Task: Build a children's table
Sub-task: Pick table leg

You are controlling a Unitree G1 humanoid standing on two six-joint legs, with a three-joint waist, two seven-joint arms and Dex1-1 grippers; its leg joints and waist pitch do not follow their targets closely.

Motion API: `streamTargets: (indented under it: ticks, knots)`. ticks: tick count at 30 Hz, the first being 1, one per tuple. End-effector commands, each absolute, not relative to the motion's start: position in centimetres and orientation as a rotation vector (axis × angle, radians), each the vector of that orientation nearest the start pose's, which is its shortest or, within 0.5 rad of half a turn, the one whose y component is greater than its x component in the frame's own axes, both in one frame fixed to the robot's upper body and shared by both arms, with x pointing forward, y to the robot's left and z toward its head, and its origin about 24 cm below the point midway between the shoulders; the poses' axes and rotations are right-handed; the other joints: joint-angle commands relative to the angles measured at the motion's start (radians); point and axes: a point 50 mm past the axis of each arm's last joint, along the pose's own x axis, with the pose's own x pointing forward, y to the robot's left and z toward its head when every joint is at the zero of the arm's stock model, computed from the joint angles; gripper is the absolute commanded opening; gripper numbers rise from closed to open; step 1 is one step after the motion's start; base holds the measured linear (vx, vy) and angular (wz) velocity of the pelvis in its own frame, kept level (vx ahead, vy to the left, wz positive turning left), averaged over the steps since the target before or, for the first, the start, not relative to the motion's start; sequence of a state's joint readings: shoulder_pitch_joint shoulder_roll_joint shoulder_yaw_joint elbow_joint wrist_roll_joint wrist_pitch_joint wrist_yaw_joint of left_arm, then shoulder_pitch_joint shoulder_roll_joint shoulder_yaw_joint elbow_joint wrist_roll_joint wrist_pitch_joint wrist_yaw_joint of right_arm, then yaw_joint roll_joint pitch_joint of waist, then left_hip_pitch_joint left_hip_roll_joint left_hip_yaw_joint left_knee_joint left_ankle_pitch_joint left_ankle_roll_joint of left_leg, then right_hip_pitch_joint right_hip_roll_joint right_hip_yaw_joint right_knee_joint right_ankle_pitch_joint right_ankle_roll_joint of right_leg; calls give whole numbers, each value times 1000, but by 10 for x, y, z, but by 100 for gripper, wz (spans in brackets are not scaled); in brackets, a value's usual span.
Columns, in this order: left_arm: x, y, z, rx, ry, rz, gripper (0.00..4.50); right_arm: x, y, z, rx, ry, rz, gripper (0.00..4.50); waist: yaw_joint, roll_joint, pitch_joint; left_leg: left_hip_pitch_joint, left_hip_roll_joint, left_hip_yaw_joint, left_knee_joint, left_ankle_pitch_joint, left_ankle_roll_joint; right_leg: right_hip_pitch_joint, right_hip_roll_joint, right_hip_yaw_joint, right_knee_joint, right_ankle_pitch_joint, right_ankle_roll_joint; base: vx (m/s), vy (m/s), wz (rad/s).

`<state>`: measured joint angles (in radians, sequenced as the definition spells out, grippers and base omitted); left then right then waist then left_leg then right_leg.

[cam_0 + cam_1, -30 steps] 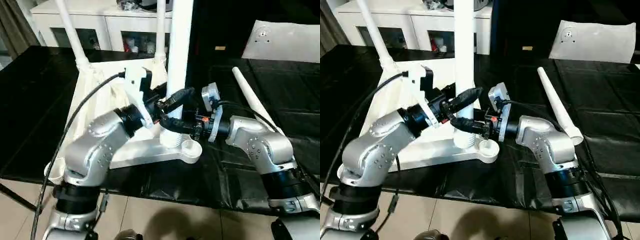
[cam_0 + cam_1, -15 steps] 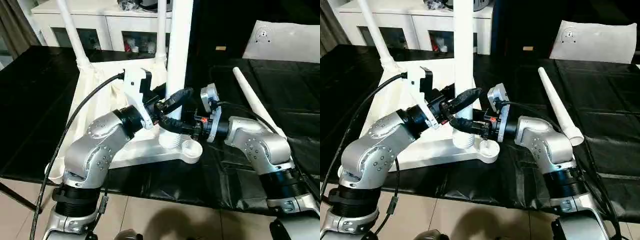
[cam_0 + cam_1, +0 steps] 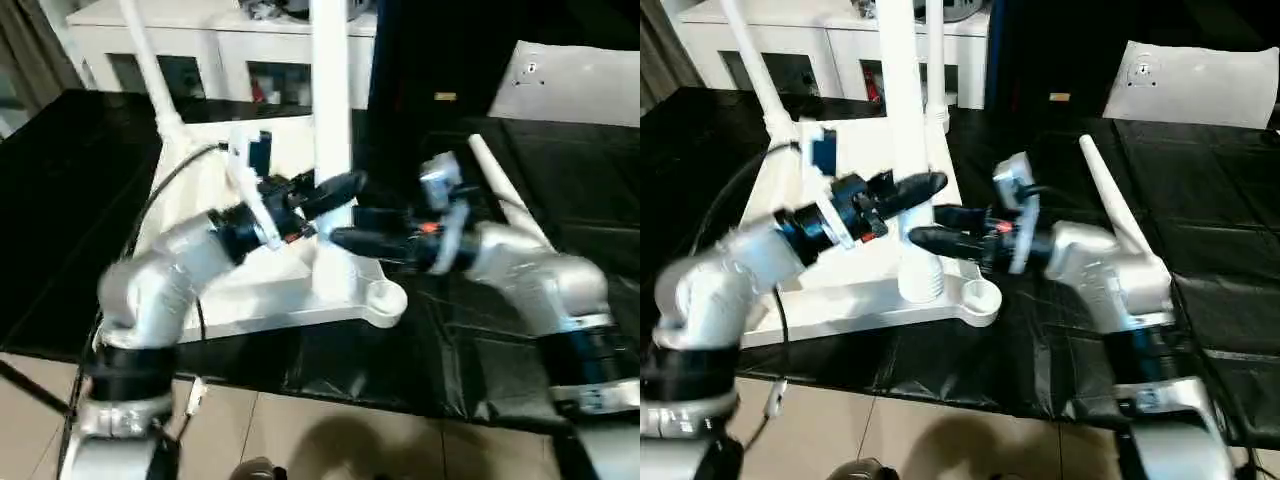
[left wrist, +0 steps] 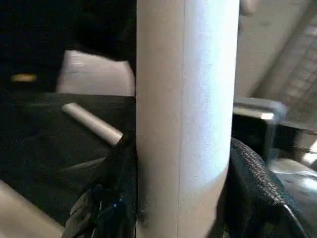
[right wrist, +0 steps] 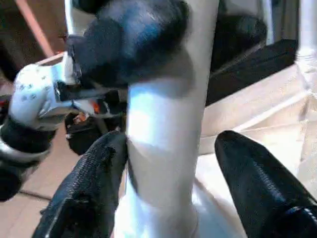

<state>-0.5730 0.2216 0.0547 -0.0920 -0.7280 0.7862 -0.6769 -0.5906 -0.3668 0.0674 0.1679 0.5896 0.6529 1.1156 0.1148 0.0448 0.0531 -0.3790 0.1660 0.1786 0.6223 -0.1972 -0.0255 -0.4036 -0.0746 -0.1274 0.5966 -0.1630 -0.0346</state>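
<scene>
- Upright leg [image 3: 330, 120] is beside the tabletop's [image 3: 200, 300] near socket, long axis vertical — left gripper [image 3: 318, 205] clenched on it from nine o'clock.
- Right gripper [image 3: 365, 228] at three o'clock, released, fingers [image 5: 257, 183] straddling the leg.
- Spare leg [image 3: 510, 205] lies on the counter [image 3: 70, 170] — nearer my right arm.

A loose leg [image 3: 1115, 215] lies right of the tabletop [image 3: 855, 295].
</scene>
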Motion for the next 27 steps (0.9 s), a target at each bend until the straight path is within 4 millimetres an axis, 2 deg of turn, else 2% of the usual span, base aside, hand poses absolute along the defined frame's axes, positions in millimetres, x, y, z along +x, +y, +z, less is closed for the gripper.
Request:
streamTargets:
  ticks: [1, 4, 7, 9, 10, 12, 20, 21, 23, 25, 27]
  knots:
    - [299, 95, 185, -364, 23, -1212, 190, 309, -120, 147, 242, 181, 1393, 351, 3, -14, -78, 14, 65, -29, -66, -98, 60, 60, -88, 66, -71, -294, -119, 0, 0, 0]
    - [296, 92, 189, -341, 14, -1304, 190, 310, -120, 146, 222, 204, 1402, 358, -1, -14, -74, 11, 64, -28, -67, -105, 51, 61, -88, 66, -76, -327, -108, 0, 0, 0]
    - [291, 86, 192, -322, 14, -1430, 190, 308, -117, 145, 206, 237, 1429, 358, 0, -13, -76, 14, 66, -29, -68, -103, 47, 61, -88, 66, -75, -329, -105, 0, 0, 0]
    - [289, 83, 191, -308, 19, -1453, 190, 308, -116, 145, 205, 243, 1442, 358, -2, -17, -76, 14, 67, -29, -68, -102, 47, 60, -88, 67, -73, -318, -109, 0, 0, 0]
    - [289, 83, 191, -305, 19, -1457, 189, 308, -115, 145, 205, 244, 1444, 358, 0, -15, -76, 14, 67, -28, -67, -101, 47, 60, -88, 67, -71, -312, -118, 0, 0, 0]
    - [291, 81, 191, -294, 19, -1460, 189, 305, -113, 145, 214, 257, 1482, 358, 1, -16, -76, 14, 66, -28, -67, -105, 47, 61, -89, 67, -73, -317, -119, 0, 0, 0]
    - [295, 76, 191, -257, 6, -1479, 189, 298, -108, 140, 207, 303, 1543, 358, 3, -20, -76, 12, 66, -27, -67, -98, 42, 63, -91, 68, -75, -338, -102, 0, 0, 0]
    - [295, 76, 191, -255, 6, -1479, 189, 298, -108, 140, 206, 305, 1544, 330, 3, -19, -76, 12, 66, -28, -67, -98, 42, 62, -90, 68, -74, -337, -102, 0, 0, 0]
    - [295, 76, 191, -249, 6, -1481, 189, 298, -108, 139, 196, 313, 1547, 330, 2, -19, -76, 12, 66, -28, -67, -98, 42, 62, -89, 67, -75, -334, -101, 0, 0, 0]
    - [296, 76, 190, -244, 7, -1483, 189, 297, -108, 138, 187, 320, 1547, 293, 1, -17, -76, 12, 67, -29, -67, -100, 42, 62, -89, 67, -75, -330, -101, 0, 0, 0]
    - [296, 76, 190, -243, 7, -1483, 189, 297, -108, 137, 180, 322, 1546, 286, 1, -15, -77, 12, 67, -29, -67, -100, 40, 62, -89, 67, -74, -327, -103, 0, 0, 0]
